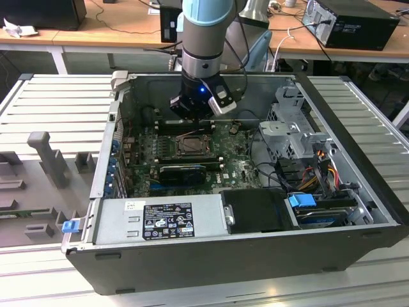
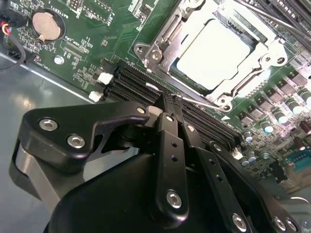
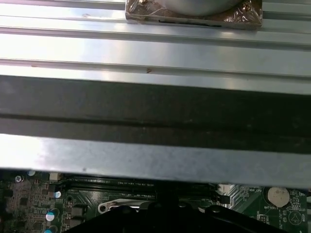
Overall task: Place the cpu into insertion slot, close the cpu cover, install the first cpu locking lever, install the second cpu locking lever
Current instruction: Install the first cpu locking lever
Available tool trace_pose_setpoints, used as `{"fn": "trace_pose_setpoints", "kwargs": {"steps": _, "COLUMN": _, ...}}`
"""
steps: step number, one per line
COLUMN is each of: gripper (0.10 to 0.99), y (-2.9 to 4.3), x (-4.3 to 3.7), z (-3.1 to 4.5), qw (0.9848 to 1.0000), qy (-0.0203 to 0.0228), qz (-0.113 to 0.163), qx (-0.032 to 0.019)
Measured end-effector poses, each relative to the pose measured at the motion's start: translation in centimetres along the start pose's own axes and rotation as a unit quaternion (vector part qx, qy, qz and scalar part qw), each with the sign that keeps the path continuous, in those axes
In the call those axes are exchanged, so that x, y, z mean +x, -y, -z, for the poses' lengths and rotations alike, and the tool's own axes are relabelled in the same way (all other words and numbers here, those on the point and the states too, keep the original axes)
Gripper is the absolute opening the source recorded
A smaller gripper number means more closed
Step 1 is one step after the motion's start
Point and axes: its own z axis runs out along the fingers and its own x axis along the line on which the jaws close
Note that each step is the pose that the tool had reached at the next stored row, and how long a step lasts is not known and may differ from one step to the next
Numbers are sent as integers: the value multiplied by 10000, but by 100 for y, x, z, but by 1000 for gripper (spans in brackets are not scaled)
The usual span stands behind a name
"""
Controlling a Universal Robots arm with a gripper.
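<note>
**Hand over the socket, cpu seated, a thin lever at the fingertips**

In the exterior view the hand (image 1: 195,109) hangs inside the open computer case (image 1: 358,211), just above the insertion slot (image 1: 190,146) on the green motherboard (image 1: 236,169). In the second wrist view the cpu (image 2: 214,56) lies flat in the slot with the cpu cover (image 2: 160,41) framing it; square, it has no long axis, its pale face up. The hand's fingers (image 2: 171,141) look clenched beside a thin locking lever (image 2: 201,103), though whether they grip it I cannot tell. Judged risk: the springy lever could slip off and strike the memory slots (image 2: 141,87). The first wrist view shows the case wall (image 3: 155,111) close by.
</note>
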Motion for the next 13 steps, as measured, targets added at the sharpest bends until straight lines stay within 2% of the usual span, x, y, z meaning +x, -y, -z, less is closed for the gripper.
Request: {"fn": "trace_pose_setpoints", "kwargs": {"steps": 13, "gripper": 106, "y": 12, "x": -72, "z": -62, "qw": 10000, "qy": 0, "qz": 0, "qx": 0}}
